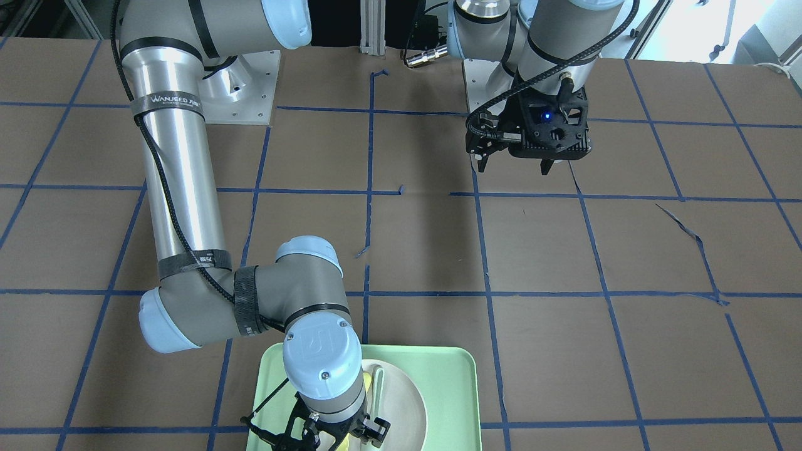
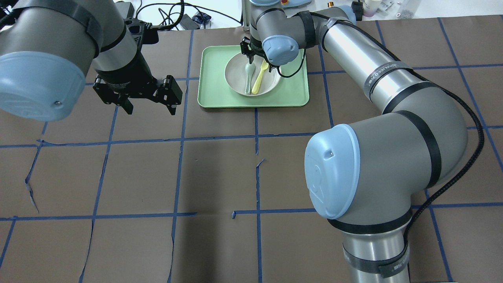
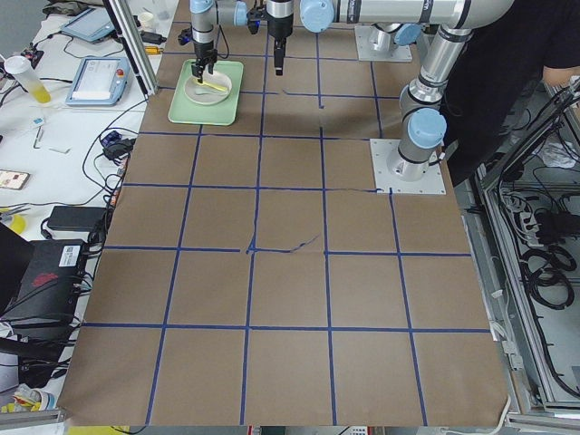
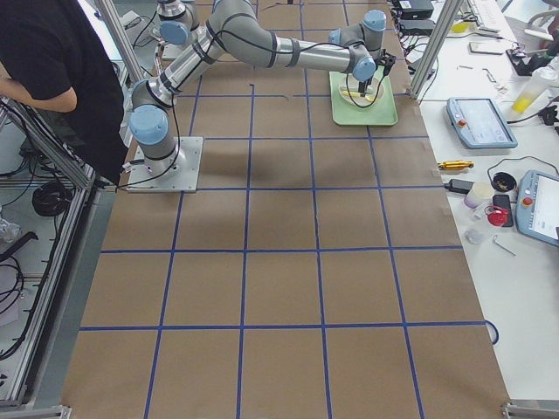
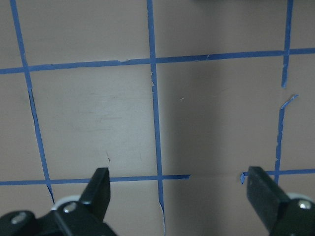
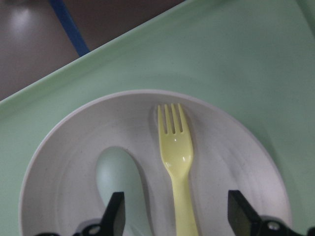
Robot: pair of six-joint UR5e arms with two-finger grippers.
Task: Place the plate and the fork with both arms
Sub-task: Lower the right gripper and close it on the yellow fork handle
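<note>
1. the mint-green tray (image 2: 298,98) lies on the brown, blue-taped table (image 2: 220,177), at its far side from the robot; every place below is given from this tray.
2. the plate (image 2: 235,76), round and off-white, sits inside the tray, about in its middle, with green tray floor showing all around it.
3. the fork (image 2: 259,78), pale yellow, lies in the plate with its tines toward the tray's far edge and its handle toward the tray's near edge, slightly slanted.
4. a grey-green spoon (image 2: 249,76) lies in the same plate just beside the fork, on the side nearer the tray's left edge, bowl end also toward the far edge.
5. the right gripper (image 6: 174,216) hangs over the tray, pointing down above the plate. its jaws are spread wide with nothing between the pads: one finger stands over the spoon's bowl, the other over bare plate, and the fork handle runs between them. whether the fingertips touch the plate cannot be told.
6. the left gripper (image 2: 151,110) hangs off the tray's left edge, above bare table, apart from the tray. its jaws are wide apart and empty.
</note>
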